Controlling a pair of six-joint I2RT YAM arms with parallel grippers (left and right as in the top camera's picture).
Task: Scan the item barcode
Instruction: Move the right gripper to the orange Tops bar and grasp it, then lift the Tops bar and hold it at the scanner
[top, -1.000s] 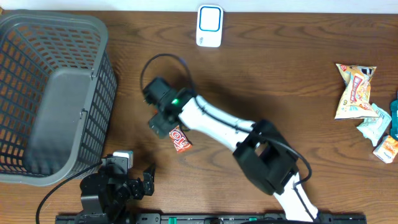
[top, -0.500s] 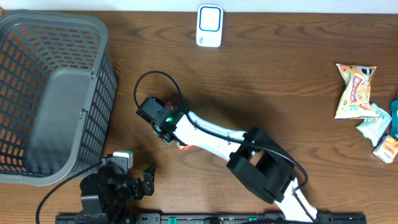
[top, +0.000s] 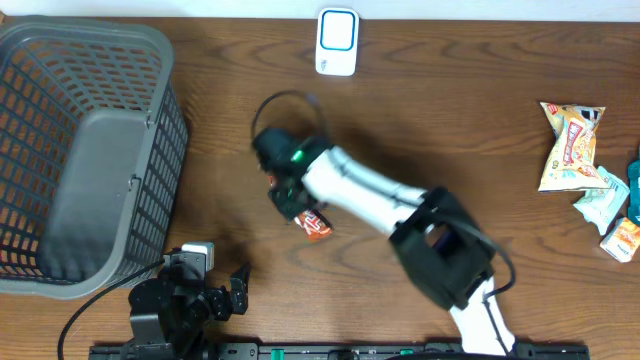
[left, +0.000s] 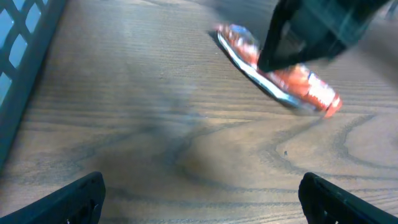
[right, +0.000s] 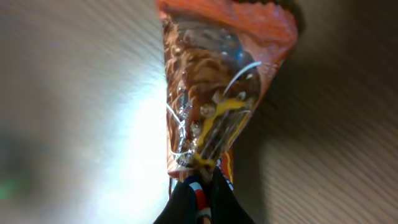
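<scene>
1. The bench (top: 470, 110) is dark brown wood and carries everything in the scene.
2. The grey basket (top: 170, 130) stands at the far left corner. I see nothing in it.
3. The right arm (top: 360, 190) reaches across the middle of the bench, with its wrist near the basket side.
4. The left arm (top: 185, 300) sits low at the front edge, apart from the work. The left fingers (left: 74, 199) are spread wide with only bare wood between them.
5. A small pile of spare snack packets (top: 572, 145) lies at the far right edge, well apart from the arm.
6. The white box with the blue face (top: 337, 42) at the back edge is, I judge, the scanner. It is well apart from the item.
7. The item is an orange-red snack packet (top: 318, 226) in the middle of the bench, just under the right wrist. The right fingers (right: 186, 208) are pinched tightly on the middle of it, and the two ends of the packet stick out on either side of them.
8. The left wrist view is blurred, so I cannot tell whether the packet is clear of the wood.
9. The step in hand looks like the pick-up, with the grip made and the scan not yet done.
10. The next move calls for lifting the packet, carrying it to the scanner, and turning it so that the barcode faces the blue window. I cannot find the barcode in these views, and the thin pinch may let the packet swing.
</scene>
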